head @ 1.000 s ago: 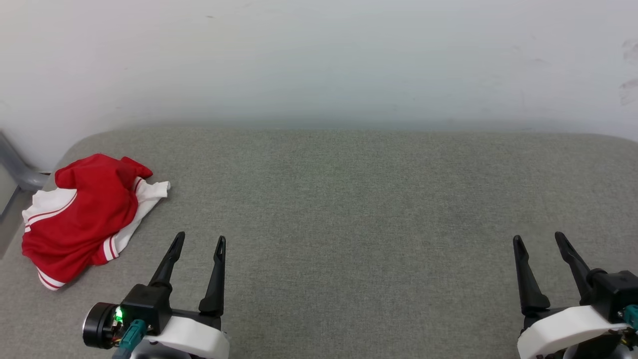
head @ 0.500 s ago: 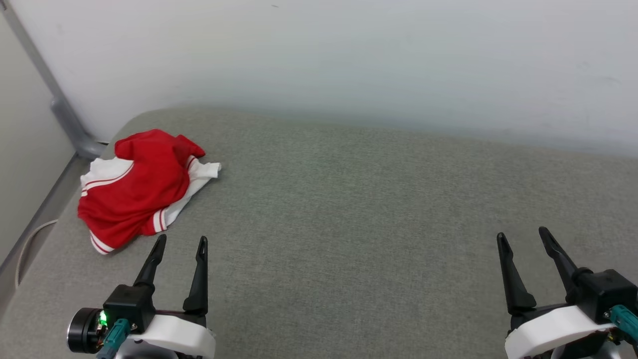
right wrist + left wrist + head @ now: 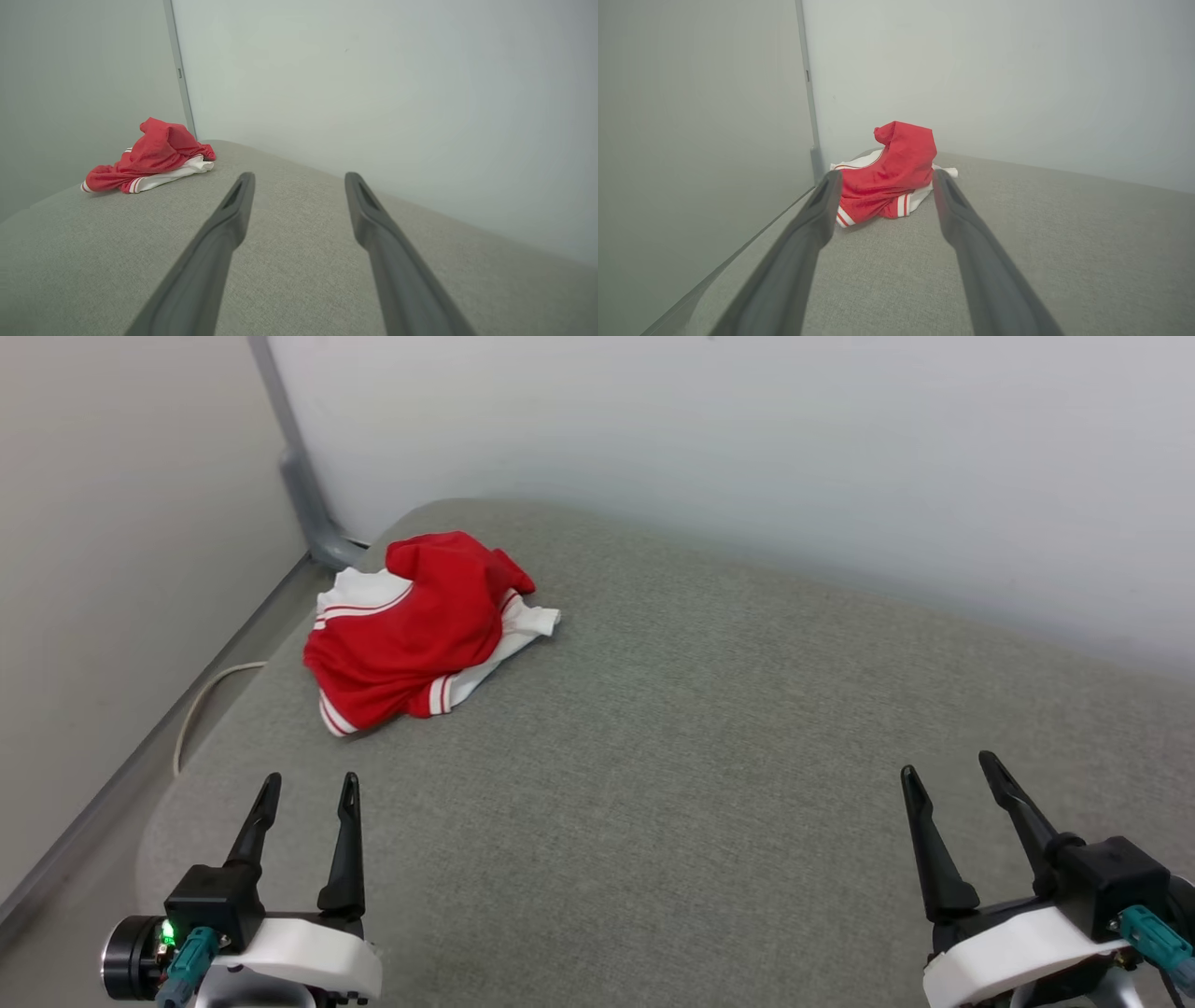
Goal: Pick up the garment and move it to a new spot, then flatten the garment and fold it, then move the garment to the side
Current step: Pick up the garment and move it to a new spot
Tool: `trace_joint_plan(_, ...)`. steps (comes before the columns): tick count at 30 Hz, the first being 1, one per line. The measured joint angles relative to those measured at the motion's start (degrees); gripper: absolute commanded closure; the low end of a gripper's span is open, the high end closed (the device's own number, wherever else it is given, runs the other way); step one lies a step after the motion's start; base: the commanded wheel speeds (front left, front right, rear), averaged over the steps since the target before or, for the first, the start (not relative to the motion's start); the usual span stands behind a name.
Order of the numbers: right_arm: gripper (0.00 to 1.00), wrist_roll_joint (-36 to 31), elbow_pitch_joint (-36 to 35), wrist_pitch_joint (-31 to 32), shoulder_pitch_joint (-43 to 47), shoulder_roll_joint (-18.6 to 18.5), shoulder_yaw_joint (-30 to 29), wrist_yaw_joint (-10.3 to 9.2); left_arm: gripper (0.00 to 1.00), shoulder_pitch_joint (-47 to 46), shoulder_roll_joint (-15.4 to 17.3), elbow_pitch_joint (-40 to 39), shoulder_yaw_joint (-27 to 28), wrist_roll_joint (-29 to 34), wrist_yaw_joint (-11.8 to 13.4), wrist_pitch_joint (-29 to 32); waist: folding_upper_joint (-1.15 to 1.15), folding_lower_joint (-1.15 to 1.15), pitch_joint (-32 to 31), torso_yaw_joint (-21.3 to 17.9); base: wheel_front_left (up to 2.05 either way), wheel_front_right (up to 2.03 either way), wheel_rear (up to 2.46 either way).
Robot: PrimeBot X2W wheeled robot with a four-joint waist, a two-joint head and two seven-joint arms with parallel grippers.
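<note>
The garment (image 3: 411,635) lies crumpled in a heap near the far left corner of the grey padded surface (image 3: 709,747), red with white sleeves and striped trim. My left gripper (image 3: 308,786) hovers open at the lower left, short of the heap and apart from it. In the left wrist view the garment (image 3: 887,182) sits straight ahead between my open fingers (image 3: 822,205). My right gripper (image 3: 948,767) stands open and empty at the lower right, far from the cloth. From the right wrist the garment (image 3: 149,163) shows at the far left.
A pale wall runs behind the surface. A grey panel stands along the left with a grey post (image 3: 303,485) at the corner. A thin white cable (image 3: 201,700) loops in the gap beside the surface's left edge.
The head camera has turned left, so the garment now sits nearer the picture's middle and the left panel has come into view. Both grippers stay open; the garment has not moved.
</note>
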Motion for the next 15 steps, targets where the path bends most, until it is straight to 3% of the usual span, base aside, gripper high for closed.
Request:
trace_joint_plan(9,0.00,0.14,0.30,-0.45,-1.15,0.01,0.80,0.00,0.00,-0.15,-0.10,0.19,0.65,0.01,-0.12,0.00,0.00,0.00,0.47,6.43,0.00,0.00,0.00)
trace_joint_plan(15,0.00,0.03,1.02,-0.45,-2.53,0.01,1.81,0.00,0.00,-0.14,-0.37,-0.70,1.90,-0.01,-0.04,0.00,0.00,0.00,1.28,7.81,0.00,0.00,0.00)
